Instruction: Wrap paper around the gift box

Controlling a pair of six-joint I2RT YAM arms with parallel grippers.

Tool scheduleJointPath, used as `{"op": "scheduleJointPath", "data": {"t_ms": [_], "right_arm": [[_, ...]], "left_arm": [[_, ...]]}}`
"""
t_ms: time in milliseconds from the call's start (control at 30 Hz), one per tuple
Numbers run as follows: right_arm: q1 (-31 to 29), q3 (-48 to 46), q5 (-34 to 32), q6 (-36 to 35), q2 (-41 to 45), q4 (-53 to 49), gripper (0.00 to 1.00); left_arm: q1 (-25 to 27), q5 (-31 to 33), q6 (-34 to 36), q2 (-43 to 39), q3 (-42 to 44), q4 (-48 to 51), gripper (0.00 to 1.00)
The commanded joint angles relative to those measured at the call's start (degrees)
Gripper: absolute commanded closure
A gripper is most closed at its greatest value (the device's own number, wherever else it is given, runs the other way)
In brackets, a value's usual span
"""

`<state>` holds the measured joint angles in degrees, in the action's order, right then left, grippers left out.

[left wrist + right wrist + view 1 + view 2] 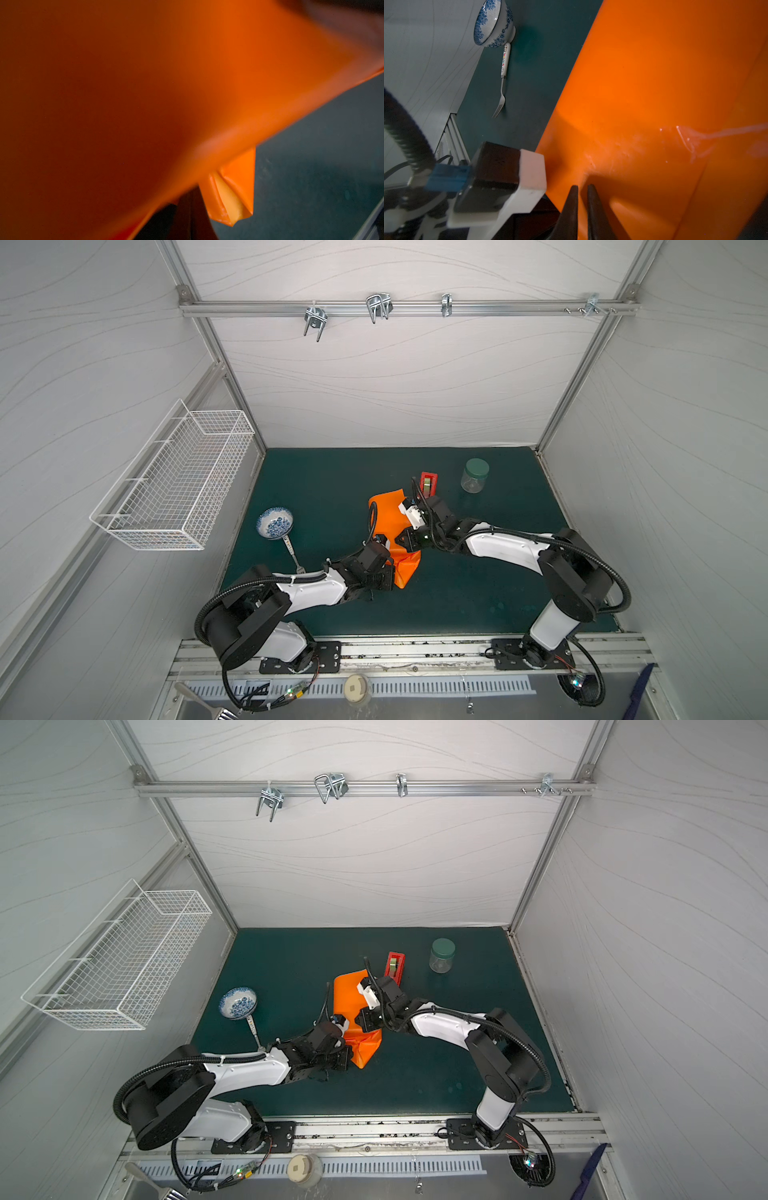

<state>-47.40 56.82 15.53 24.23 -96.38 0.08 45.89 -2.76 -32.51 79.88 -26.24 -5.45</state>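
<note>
The orange paper [386,514] [349,994] lies folded into a long parcel mid-table in both top views; the gift box is hidden. My left gripper [394,572] [348,1052] is at the parcel's near end, shut on the paper, and a raised flap of paper [187,83] covers most of the left wrist view above the dark fingers [182,218]. A folded corner [234,199] hangs beside them. My right gripper [397,540] [582,187] is shut, its tips touching the paper's [654,83] top face. A clear tape strip [691,137] glints on that face.
A red tape dispenser [429,483] stands just behind the parcel, with a green-lidded jar [475,475] to its right. A blue-and-white bowl [274,522] and a fork [293,553] lie to the left. A wire basket [174,485] hangs on the left wall.
</note>
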Motion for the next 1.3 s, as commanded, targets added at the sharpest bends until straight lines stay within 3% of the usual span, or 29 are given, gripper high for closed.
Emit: {"op": "scheduleJointPath", "data": {"t_ms": [0, 800, 900, 1000, 1267], "right_arm": [[-0.09, -1.80, 0.28, 0.44, -1.10, -2.76, 0.86], [-0.08, -1.18, 0.60, 0.67, -1.43, -2.80, 0.87], [-0.07, -0.45, 0.63, 0.13, -1.27, -3.43, 0.86], [-0.14, 1.08, 1.19, -0.73, -0.45, -4.65, 0.83], [-0.10, 6.11, -0.15, -3.73, 7.07, -10.78, 0.65]], "left_arm": [[2.24, -0.42, 1.42, 0.91, 0.22, 0.27, 0.99], [7.12, -4.14, -1.33, -2.99, 2.58, 3.46, 1.00], [7.03, -3.62, -0.70, -7.54, 2.43, 3.55, 0.94], [6.32, 0.00, -0.96, -13.28, 2.09, 6.61, 0.82], [-3.75, 0.17, -5.23, -23.24, 0.86, 17.90, 0.66]]}}
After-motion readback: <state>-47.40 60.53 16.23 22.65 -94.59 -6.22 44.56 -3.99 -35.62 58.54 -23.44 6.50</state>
